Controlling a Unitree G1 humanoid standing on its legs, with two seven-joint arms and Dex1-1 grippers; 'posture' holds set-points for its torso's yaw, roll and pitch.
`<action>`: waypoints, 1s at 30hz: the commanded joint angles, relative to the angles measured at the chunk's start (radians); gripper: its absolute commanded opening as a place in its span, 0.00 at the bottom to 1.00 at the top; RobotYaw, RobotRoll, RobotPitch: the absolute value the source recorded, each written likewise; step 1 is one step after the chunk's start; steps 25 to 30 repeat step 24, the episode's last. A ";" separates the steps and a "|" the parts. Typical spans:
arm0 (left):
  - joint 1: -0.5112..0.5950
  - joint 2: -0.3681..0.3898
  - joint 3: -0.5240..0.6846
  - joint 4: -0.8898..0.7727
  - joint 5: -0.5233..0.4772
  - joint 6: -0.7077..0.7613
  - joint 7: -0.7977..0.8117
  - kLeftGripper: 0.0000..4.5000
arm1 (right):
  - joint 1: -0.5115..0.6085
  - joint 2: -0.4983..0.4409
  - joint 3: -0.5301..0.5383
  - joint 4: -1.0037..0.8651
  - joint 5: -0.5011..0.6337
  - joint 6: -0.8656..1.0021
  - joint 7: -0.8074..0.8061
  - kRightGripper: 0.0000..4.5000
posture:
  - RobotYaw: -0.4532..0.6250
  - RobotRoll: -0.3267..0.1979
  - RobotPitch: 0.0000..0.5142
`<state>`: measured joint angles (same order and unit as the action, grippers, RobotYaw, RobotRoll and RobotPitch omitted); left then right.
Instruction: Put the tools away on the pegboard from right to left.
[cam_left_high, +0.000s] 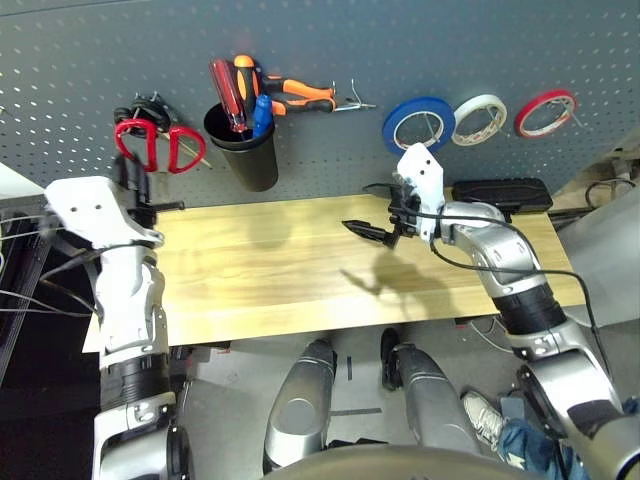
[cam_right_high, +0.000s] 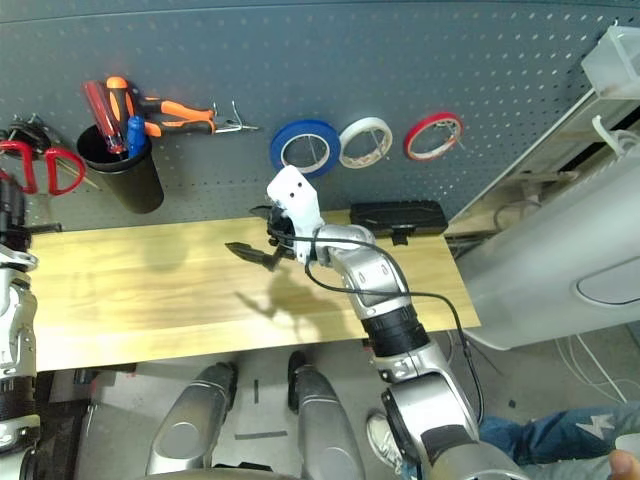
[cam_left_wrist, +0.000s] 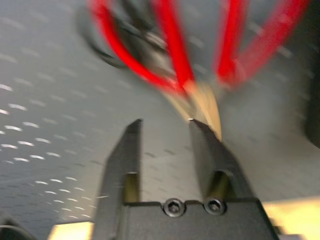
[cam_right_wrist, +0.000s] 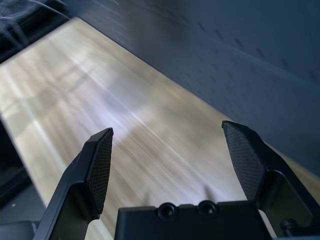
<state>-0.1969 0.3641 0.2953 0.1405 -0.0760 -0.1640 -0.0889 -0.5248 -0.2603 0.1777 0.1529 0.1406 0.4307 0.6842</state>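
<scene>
Left gripper (cam_left_wrist: 165, 122): fingers parted with a clear gap and nothing between them, pointing at the red-handled scissors (cam_left_high: 160, 145) from just below the loops.
Right gripper (cam_right_wrist: 175, 150): spread wide and empty, hovering over the table (cam_left_high: 290, 280), below the blue tape roll (cam_left_high: 418, 124).
Scissors: hanging on the pegboard (cam_left_high: 330, 40), just left of the black cup (cam_left_high: 245, 150), beside a dark bundle I cannot make out.
Scissors, handling: likely light and rigid, with smooth plastic loops that could slip; they look best taken across the loops or the pivot. A nudge could swing them on the hook.
Screwdriver: the small blue-handled screwdriver (cam_left_high: 262, 113) stands in the cup next to a red-handled tool (cam_left_high: 226, 95); probably stiff and light, gripped at the handle.
Pliers: the orange-and-black-handled needle-nose pliers (cam_left_high: 295, 93) lie across a hook just right of the cup; probably the heaviest of the set, with handles that give grip.
Tape: the blue roll hangs well right of the cup, then a white roll (cam_left_high: 479, 118) and a red roll (cam_left_high: 545, 112); hollow, light, easily lifted by the rim.
Progress: all four tools appear to be on the board.
Surface: pale wooden tabletop, a black block (cam_left_high: 500, 192) at its back edge, well right of the cup.
Room: white equipment (cam_right_high: 570, 230) to the far right and cables on the floor.
</scene>
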 joint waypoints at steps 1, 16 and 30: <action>0.037 -0.031 -0.070 0.022 0.025 0.021 -0.034 0.71 | 0.041 0.021 -0.058 0.066 -0.018 -0.005 -0.120 1.00 | 0.55 0.62 0.54; -0.006 -0.118 -0.209 0.163 0.104 0.182 -0.005 0.99 | 0.013 -0.013 -0.361 0.477 -0.009 -0.091 -0.478 1.00 | 0.53 0.62 0.57; -0.043 -0.121 -0.238 0.250 0.141 0.187 0.018 0.99 | -0.048 -0.094 -0.385 0.700 -0.024 -0.196 -0.473 1.00 | 0.52 0.62 0.54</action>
